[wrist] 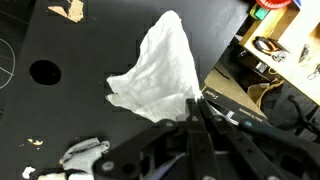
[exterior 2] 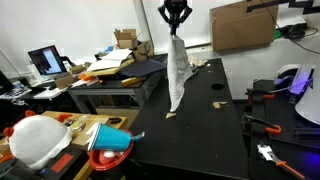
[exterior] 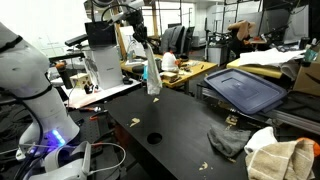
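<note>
The hand [exterior 2: 175,17] is up high, jaws pinched tight on the top corner of a white cloth [exterior 2: 177,70]. The cloth hangs straight down over the black table [exterior 2: 205,135], towards one long edge. In the wrist view it fans out below the hand, a round hole [wrist: 43,72] in the table beside it. A grey rag [exterior: 228,141] lies near another edge.

A white, crumpled cloth [exterior 2: 177,70] hangs lengthwise, gathered narrow at its top, in the frame's upper centre.
</note>
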Robot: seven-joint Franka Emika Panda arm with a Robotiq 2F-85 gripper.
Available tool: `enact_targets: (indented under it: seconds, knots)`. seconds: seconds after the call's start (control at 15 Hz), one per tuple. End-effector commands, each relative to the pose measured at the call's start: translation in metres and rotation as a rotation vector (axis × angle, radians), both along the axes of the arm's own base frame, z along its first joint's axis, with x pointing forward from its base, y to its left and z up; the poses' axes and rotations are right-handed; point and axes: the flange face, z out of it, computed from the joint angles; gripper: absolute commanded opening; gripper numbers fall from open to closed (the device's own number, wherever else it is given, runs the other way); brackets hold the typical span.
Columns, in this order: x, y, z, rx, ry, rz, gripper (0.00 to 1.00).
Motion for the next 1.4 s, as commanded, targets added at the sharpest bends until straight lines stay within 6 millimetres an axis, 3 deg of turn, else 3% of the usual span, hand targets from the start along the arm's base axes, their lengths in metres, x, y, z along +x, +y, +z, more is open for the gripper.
enact_targets:
  seconds: [0.0,0.33,1.0,1.33]
  knots:
    - [-0.016,-0.005,0.012,0.031,0.024,-0.055,0.01]
    - [-0.001,-0.038,-0.006,0.098,0.105,-0.152,0.01]
    - [0.057,-0.119,-0.1,0.325,0.311,-0.431,0.01]
    - [0.08,-0.14,-0.125,0.292,0.302,-0.537,0.01]
